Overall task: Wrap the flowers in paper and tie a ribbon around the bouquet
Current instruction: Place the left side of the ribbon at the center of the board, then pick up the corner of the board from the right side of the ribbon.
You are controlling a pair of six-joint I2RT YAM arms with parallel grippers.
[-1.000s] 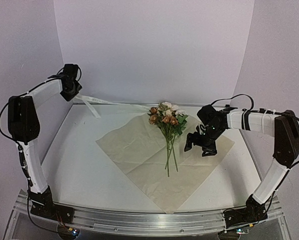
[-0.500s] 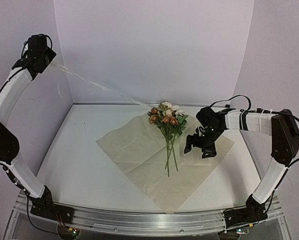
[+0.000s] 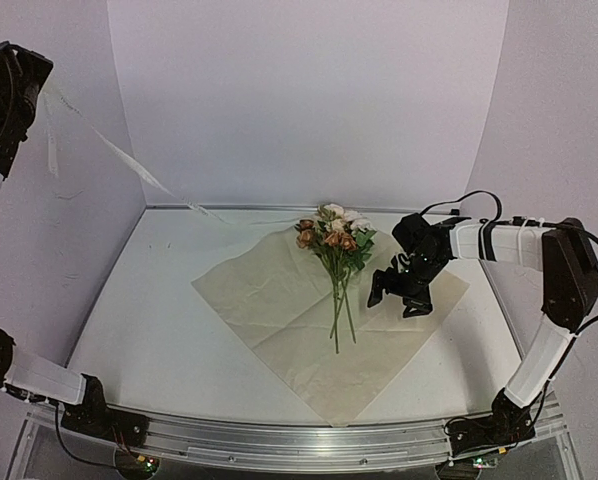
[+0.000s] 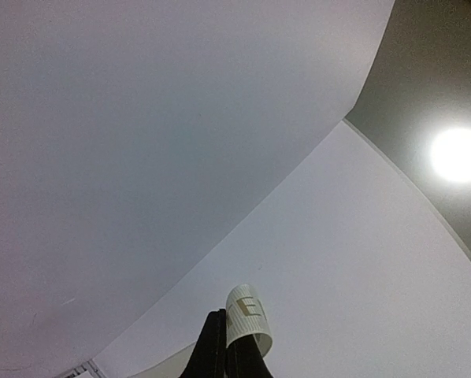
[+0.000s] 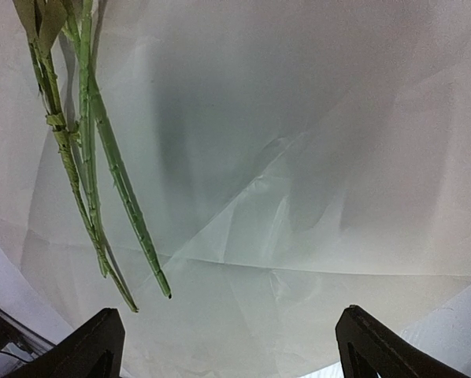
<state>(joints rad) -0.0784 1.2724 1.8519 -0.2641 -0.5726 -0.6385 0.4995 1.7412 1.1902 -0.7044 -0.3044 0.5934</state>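
Left fingers (image 4: 220, 350) pinched tight on the ribbon (image 4: 247, 315), held high at the far left, well above the tabletop (image 3: 149, 330). The ribbon end curls over the fingertips in a short loop: cream woven fabric, matte, with a tan block letter that reads as "E"; other print is too small to read. From above, the ribbon (image 3: 119, 155) runs as a thin pale strip slanting down from the left fingers (image 3: 19, 85) to the far edge of the tabletop; where it ends there is hard to make out. Right fingers (image 5: 369, 346) spread wide, holding nothing, black and blunt-tipped, hovering low over the paper (image 5: 298, 197) just right of the stems. The paper is thin, tan, creased and crinkled, lying flat as a diamond in the middle of the tabletop. The flowers (image 3: 335, 240) lie on the paper's far corner, heads away from the arms: rust, pink and cream roses, green leaves, and long thin ridged green stems (image 5: 101, 157) pointing toward the near edge. Smooth white tabletop, flat white walls (image 3: 309, 100), and a round lamp (image 4: 460, 153) overhead.
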